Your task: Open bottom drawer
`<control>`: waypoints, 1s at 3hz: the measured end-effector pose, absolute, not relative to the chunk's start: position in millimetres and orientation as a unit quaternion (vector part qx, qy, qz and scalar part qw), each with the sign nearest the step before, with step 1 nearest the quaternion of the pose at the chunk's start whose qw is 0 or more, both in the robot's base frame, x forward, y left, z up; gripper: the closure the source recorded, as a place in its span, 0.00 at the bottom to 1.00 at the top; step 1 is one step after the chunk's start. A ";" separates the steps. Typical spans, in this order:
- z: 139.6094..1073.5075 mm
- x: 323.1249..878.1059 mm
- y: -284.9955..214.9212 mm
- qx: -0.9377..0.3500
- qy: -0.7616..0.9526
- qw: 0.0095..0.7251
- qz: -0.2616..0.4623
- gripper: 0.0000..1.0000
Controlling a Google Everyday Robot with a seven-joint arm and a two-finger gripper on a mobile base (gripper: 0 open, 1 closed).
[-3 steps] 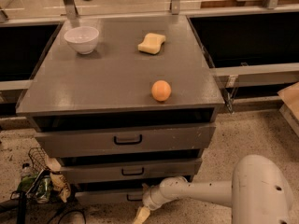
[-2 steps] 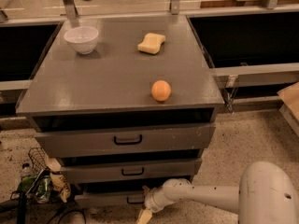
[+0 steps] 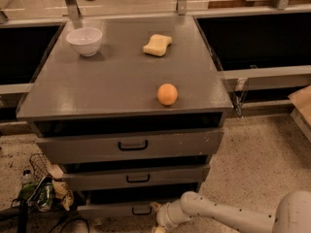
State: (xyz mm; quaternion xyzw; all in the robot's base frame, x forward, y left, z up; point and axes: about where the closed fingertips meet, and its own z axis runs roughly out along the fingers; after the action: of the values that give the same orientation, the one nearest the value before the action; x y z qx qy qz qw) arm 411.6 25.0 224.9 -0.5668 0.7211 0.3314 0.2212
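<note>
While the gripper (image 3: 157, 226) sits beside the bottom drawer (image 3: 109, 210), grip unclear, an orange (image 3: 167, 94), sponge (image 3: 157, 44) and bowl (image 3: 84, 41) rest on top.

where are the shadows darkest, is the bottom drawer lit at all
Camera view: light comes from above, so the cabinet top is bright; the gap under it is darkest; the bottom drawer is dim yet visible, the pincer low, just right of its handle.

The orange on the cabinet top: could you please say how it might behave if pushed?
The orange looks round, so it would probably roll, perhaps off the flat, rimless cabinet top. It seems firm, likely keeping shape. The claw is low by the bottom drawer, away from it.
</note>
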 end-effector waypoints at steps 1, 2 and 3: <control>224.7 411.0 23.5 -0.567 0.721 0.222 0.331 0.00; 224.8 413.0 23.8 -0.564 0.729 0.227 0.316 0.00; 229.4 420.2 20.3 -0.562 0.746 0.241 0.264 0.00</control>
State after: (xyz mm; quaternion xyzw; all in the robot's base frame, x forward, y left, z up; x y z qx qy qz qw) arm 420.2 20.3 229.4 -0.5619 0.7458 0.2641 0.2415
